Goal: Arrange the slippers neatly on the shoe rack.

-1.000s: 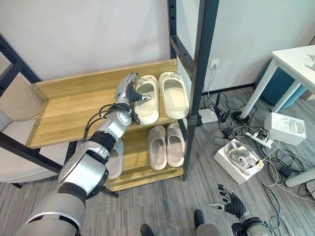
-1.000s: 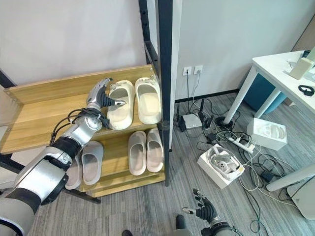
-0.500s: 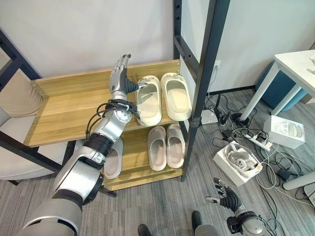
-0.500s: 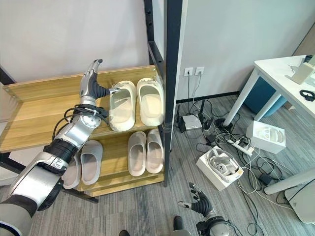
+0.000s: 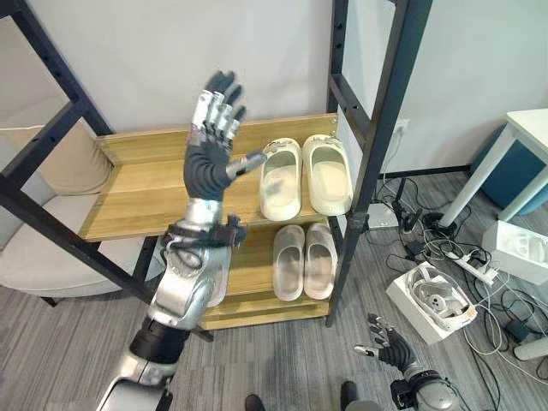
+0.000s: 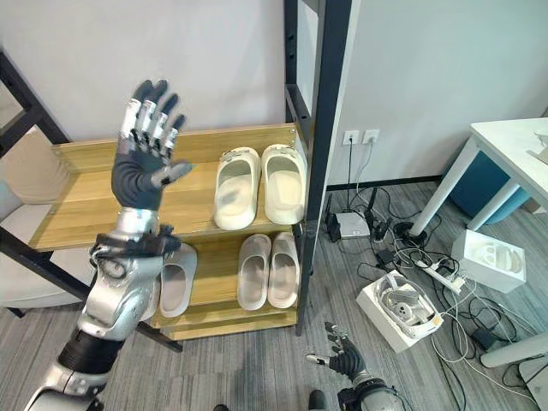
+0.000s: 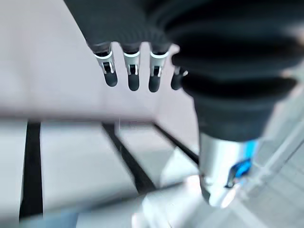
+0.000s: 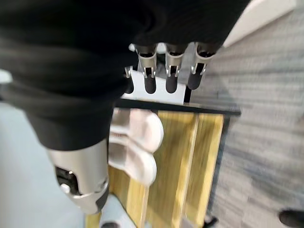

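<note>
Raised well above the shelf now, the left hand [image 5: 212,137] stands in the upper left-centre of the left eye view with its palm upright and its fingers spread and straight, holding nothing; a second ago it lay low beside the cream slippers, its thumb at the nearer one. The whole picture has shifted too, so the camera has moved.

On the upper shelf [image 5: 141,193] of the wooden shoe rack [image 6: 77,205], at mid-frame, the pair of cream slippers [image 5: 304,175] lies side by side, touching, toes toward the wall, hard against the rack's right-hand black post [image 5: 381,128]. On the lower shelf, directly beneath, a second pair of pale slippers [image 5: 304,261] lies side by side in the same direction. Further left on that lower shelf, a grey slipper [image 6: 175,287] shows partly behind the left arm.

The right hand [image 5: 384,351] hangs low at the lower right of the frame, above the grey floor [image 5: 282,377], its fingers loosely spread and empty. To its right, on the floor, an open white box [image 5: 432,300] sits among loose cables, and a white desk [image 5: 527,128] shows at the right edge. A beige cushion [image 5: 38,158] sits at the left edge.
</note>
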